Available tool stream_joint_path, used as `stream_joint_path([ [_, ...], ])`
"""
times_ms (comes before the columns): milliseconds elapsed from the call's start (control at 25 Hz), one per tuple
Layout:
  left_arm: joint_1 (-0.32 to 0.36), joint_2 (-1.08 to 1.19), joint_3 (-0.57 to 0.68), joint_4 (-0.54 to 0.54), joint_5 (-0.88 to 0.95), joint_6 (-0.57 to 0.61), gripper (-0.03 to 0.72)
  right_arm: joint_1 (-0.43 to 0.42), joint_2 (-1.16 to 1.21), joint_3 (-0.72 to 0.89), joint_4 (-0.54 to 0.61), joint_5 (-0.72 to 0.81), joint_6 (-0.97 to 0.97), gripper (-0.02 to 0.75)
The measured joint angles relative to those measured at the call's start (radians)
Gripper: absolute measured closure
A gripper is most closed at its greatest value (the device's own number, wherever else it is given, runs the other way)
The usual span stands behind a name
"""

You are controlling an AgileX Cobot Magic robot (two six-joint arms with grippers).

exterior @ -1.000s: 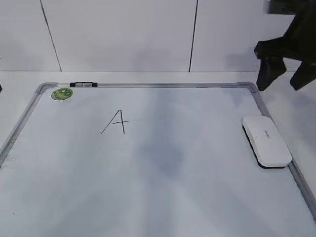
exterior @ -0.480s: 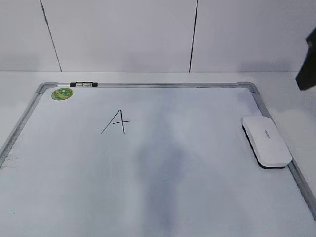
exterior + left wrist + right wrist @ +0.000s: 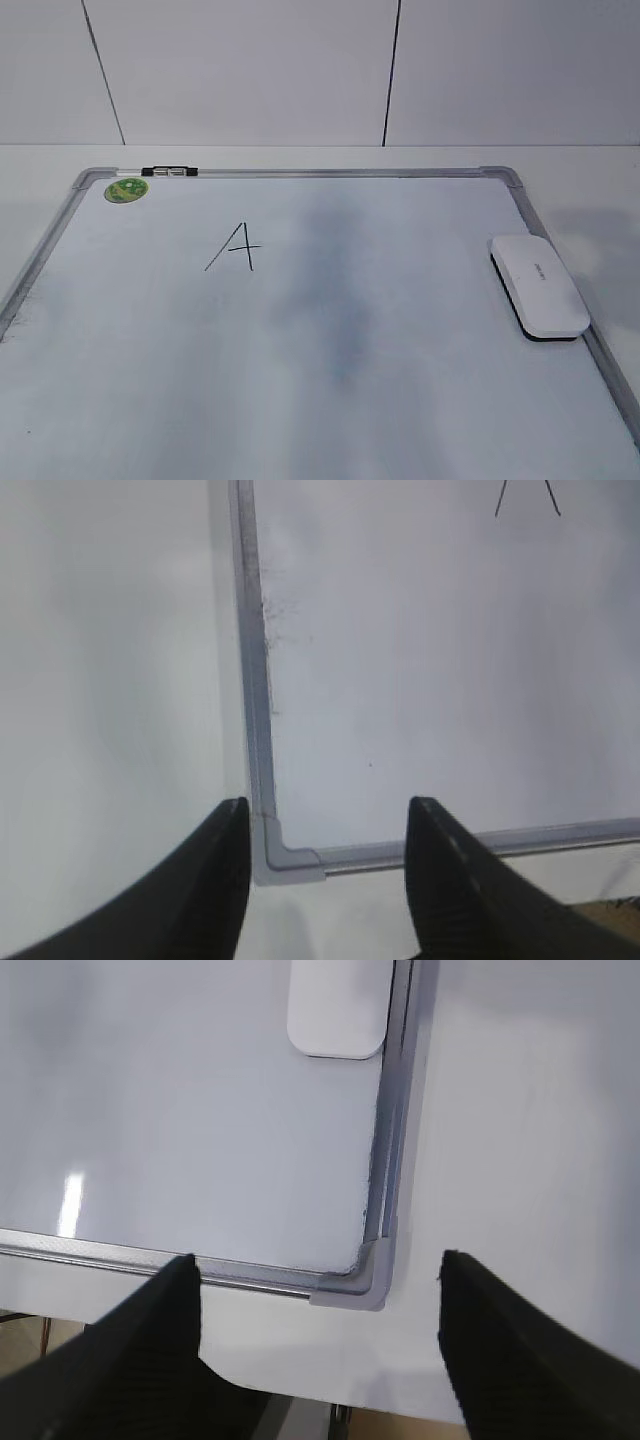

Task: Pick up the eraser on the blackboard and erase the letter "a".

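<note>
My right arm has gone from the exterior view — a sec ago it hung dark above the far right corner of the blackboard (image 3: 300, 330), half a sec ago only a sliver showed at the right edge, now nothing. So I've pulled back, not closed in. The eraser (image 3: 538, 285) hasn't shifted: it lies flat on the board against the right frame rail, untouched.

From the right wrist cam, the right gripper (image 3: 318, 1305) is spread wide, nothing between the fingers, hovering over the near right corner of the frame (image 3: 372, 1260). The eraser (image 3: 337, 1010) sits ahead of the gripper and a touch to its left, well apart, only its near end in view at the top of the shot.

The left gripper (image 3: 328, 850) is also spread and empty, above the near left corner of the board; ahead and to its right I can just see the bottom strokes of the letter (image 3: 527, 498). In the exterior view the only mark on the board is an angular "A" (image 3: 235, 247) — no rounded "a" visible, so I take this as the target.

My read: task not started, pickup still to do. Next I'd send the right gripper fwd along the rail and drop over the eraser's short axis — rail right beside it may crowd one finger. Tabletop (image 3: 600, 190) around the board looks plain.
</note>
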Motion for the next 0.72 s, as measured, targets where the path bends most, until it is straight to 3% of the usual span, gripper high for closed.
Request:
stream_joint_path([
  [320,-0.055,-0.348,0.233,-0.010,-0.004,0.000,0.315,0.000,-0.393,0.093,-0.084,0.017,0.002,0.155],
  [720,-0.073,-0.544,0.343,0.024,-0.040,0.000,0.323,0.000,-0.559,0.276,-0.124,0.013,0.002,0.155],
])
